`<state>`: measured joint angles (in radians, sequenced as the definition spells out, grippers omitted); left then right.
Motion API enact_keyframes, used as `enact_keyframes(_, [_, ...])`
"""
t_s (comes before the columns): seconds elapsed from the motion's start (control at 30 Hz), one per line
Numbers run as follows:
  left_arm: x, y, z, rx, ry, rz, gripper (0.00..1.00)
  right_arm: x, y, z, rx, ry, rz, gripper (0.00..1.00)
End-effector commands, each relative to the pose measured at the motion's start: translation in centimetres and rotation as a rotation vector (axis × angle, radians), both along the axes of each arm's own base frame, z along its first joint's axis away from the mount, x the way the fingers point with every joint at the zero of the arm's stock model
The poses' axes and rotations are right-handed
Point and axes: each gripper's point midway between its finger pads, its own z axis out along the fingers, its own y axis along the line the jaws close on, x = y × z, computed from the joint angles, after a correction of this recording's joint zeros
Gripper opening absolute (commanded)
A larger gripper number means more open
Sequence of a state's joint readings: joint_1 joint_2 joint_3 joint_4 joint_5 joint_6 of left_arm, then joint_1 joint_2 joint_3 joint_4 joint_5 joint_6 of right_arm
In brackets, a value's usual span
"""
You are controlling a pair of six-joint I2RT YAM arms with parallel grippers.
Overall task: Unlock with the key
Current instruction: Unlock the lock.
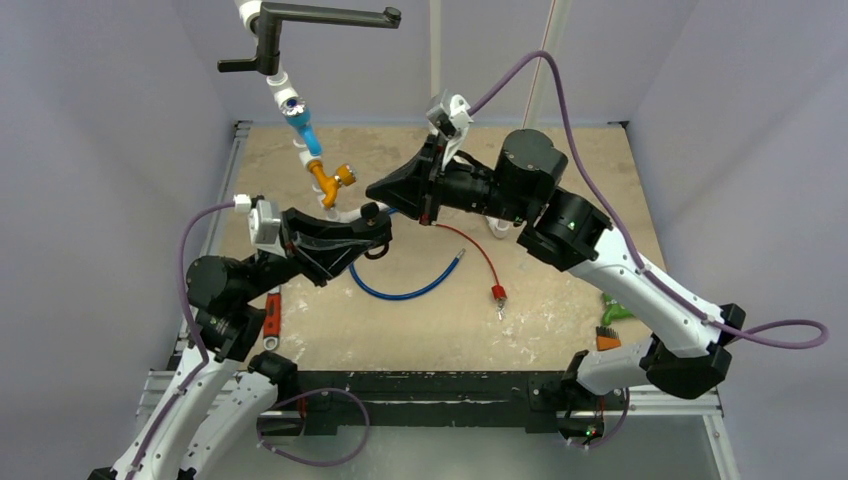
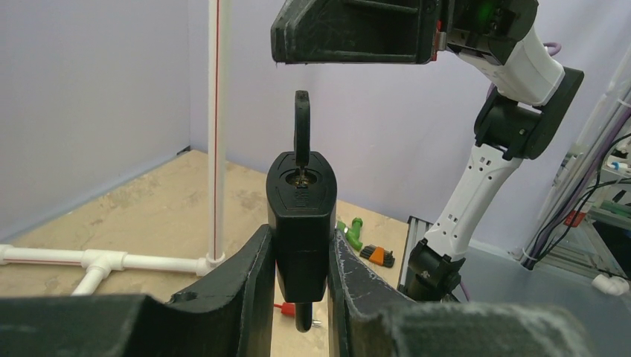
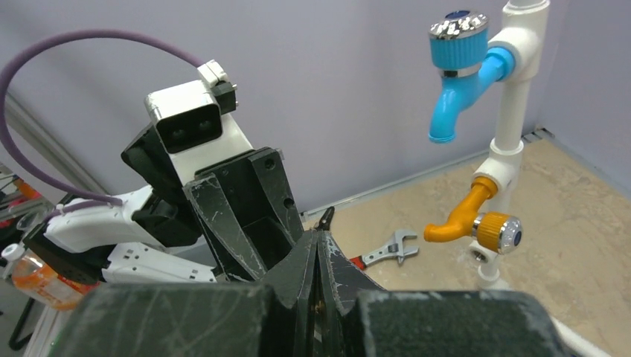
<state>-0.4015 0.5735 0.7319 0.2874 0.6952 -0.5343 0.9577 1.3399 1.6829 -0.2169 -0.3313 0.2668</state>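
clamping padlock (image 2: 300, 216) in left pincer (image 2: 300, 236), key (image 2: 301, 123) inserted

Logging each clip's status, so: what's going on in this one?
The left hand clamps a black padlock with its keyhole end up. The key stands in the keyhole. The right hand is shut and hovers just above the key, not touching it. Whether the key has been turned cannot be told.
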Motion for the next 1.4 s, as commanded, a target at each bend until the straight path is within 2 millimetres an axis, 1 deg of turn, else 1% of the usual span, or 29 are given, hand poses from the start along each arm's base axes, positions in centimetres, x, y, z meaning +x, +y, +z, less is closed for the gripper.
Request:
enact_keyframes(0.0, [-1.1,0.7,2.6,-0.048,-0.134,0.018,0.00,-1.0,-0.1,3.4,0.074,-0.081,0.006,0.00])
enact_keyframes(0.17, [-1.2,0.8,2.4,-0.047,-0.135,0.020,0.00,-1.3,0.6,3.2,0.060,-0.073,0.021,0.00])
enact_keyframes(0.37, [-1.4,1.0,2.6,-0.051,-0.146,0.025,0.00,-1.9,1.5,1.3,0.008,-0.049,0.038,0.00])
enact_keyframes(0.6, [-1.5,1.3,3.2,-0.060,-0.160,0.037,0.00,-2.1,2.1,-0.8,-0.026,-0.012,0.043,0.00])
enact_keyframes(0.87, [-1.9,1.8,4.4,-0.077,-0.191,0.055,0.00,-2.3,2.5,-3.7,-0.060,0.039,0.036,0.00])
enact_keyframes(0.97, [-1.9,2.0,4.9,-0.086,-0.201,0.065,0.00,-2.5,2.7,-5.3,-0.084,0.055,0.031,0.00])
enact_keyframes(1.13, [-2.4,2.5,6.2,-0.101,-0.237,0.077,0.00,-2.8,2.3,-7.4,-0.102,0.096,0.022,0.00])
enact_keyframes(1.17, [-2.5,2.5,6.3,-0.102,-0.243,0.076,0.00,-2.9,2.1,-7.5,-0.098,0.100,0.019,0.00])
enact_keyframes(1.23, [-2.6,2.5,6.2,-0.097,-0.244,0.071,0.00,-3.2,1.9,-7.0,-0.091,0.104,0.032,0.00])
enact_keyframes(1.3, [-2.4,2.2,5.5,-0.080,-0.228,0.062,0.00,-3.6,1.6,-5.1,-0.073,0.095,0.041,0.00])
enact_keyframes(1.37, [-2.0,2.0,4.5,-0.060,-0.214,0.059,0.00,-4.4,1.0,-2.6,-0.041,0.072,0.068,0.03])
